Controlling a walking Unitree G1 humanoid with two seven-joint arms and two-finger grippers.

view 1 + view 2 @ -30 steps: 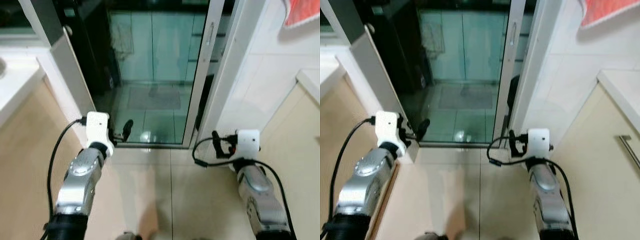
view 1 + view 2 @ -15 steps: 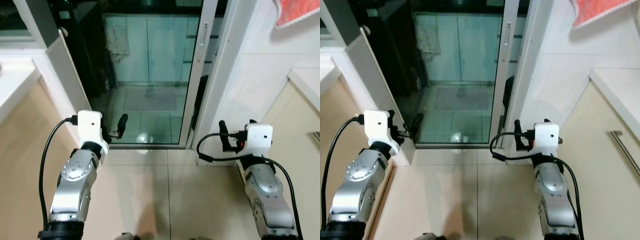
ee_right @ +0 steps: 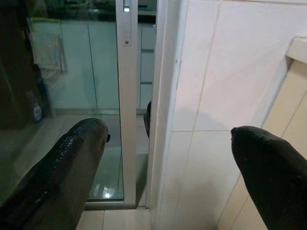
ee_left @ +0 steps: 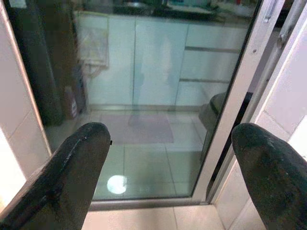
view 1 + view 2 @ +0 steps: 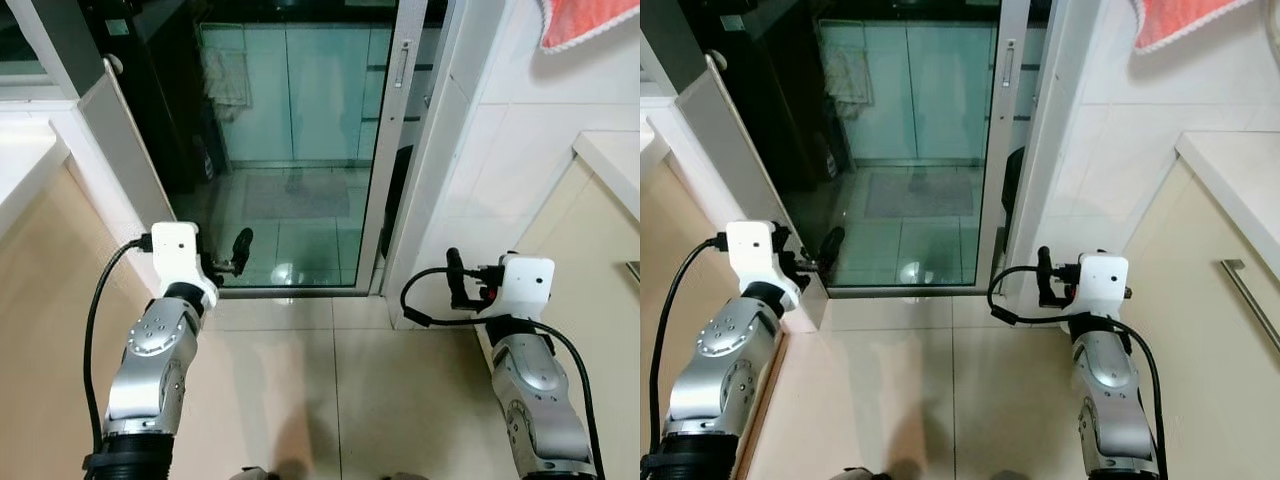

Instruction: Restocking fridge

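Left eye view puts you square in front of a sliding glass door (image 5: pixel 300 150), and that door is your landmark for everything here. Your left gripper (image 4: pixel 172 177) is held up on the door's left, close to the glass near its bottom track, fingers spread wide with nothing between them. Your right gripper (image 3: pixel 177 177) hangs off the door's right side, in front of the white tiled wall (image 5: pixel 490 180) that stands just beside the silver door frame (image 5: pixel 385 150); its fingers are spread wide too, and empty.

Through the glass you've got pale cabinet fronts (image 4: pixel 158 62), a tiled floor and a small mat (image 5: pixel 297 196) lying on it. A cloth (image 4: pixel 91 38) hangs on the cabinets toward the door's left edge. There's a dark gap between the door frame and the tiled wall, with something dark standing in it; you can't make out what it is.

Left of the door, a white countertop (image 5: pixel 25 170) sits over a beige cabinet side. Right of the door, past the tiled wall, another white counter edge (image 5: pixel 1230 170) tops a beige cabinet with a metal bar handle (image 5: pixel 1250 300). A red cloth (image 5: pixel 590 25) hangs high on the wall, up and right of the door.

As for the fridge, you can't tell from these pictures where it is.
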